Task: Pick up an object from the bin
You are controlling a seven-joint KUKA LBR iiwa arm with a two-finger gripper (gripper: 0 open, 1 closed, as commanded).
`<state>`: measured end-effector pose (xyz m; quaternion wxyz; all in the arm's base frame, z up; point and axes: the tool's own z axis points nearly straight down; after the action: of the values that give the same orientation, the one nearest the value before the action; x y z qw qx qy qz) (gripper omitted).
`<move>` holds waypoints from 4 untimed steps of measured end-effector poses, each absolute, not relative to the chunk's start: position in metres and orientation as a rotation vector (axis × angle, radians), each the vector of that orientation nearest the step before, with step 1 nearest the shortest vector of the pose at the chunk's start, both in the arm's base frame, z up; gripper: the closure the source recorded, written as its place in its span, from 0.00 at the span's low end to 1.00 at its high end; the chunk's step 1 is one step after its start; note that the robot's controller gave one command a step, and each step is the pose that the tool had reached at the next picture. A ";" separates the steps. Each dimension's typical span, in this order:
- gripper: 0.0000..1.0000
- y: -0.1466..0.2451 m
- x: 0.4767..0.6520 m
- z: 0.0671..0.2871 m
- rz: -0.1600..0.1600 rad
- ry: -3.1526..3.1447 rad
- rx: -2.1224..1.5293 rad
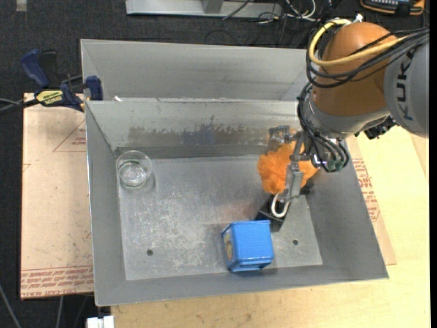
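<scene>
My gripper (pixel 283 206) reaches down into the right part of the bin, its tip low near the floor. An orange fuzzy lump (pixel 273 170) lies right beside it, partly hidden behind the gripper's shaft. At the tip sits a small black and white thing (pixel 271 218), touching or just under the gripper. A blue box (pixel 248 246) with a pale side lies a little to the front left of the tip.
A clear glass cup (pixel 133 168) stands upright at the far left of the bin floor. Bare floor stretches between the cup and the blue box. The arm's orange cover hangs over the bin's right wall.
</scene>
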<state>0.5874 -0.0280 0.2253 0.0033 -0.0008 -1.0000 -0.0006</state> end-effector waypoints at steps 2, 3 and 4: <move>0.00 -0.040 0.590 0.186 -0.001 -3.148 0.077; 0.00 -0.045 0.588 0.146 -0.003 -3.123 0.337; 1.00 -0.069 0.584 0.084 0.014 -3.074 0.687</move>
<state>0.5835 -0.0692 0.0842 -0.0041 0.2182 -0.9759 0.0044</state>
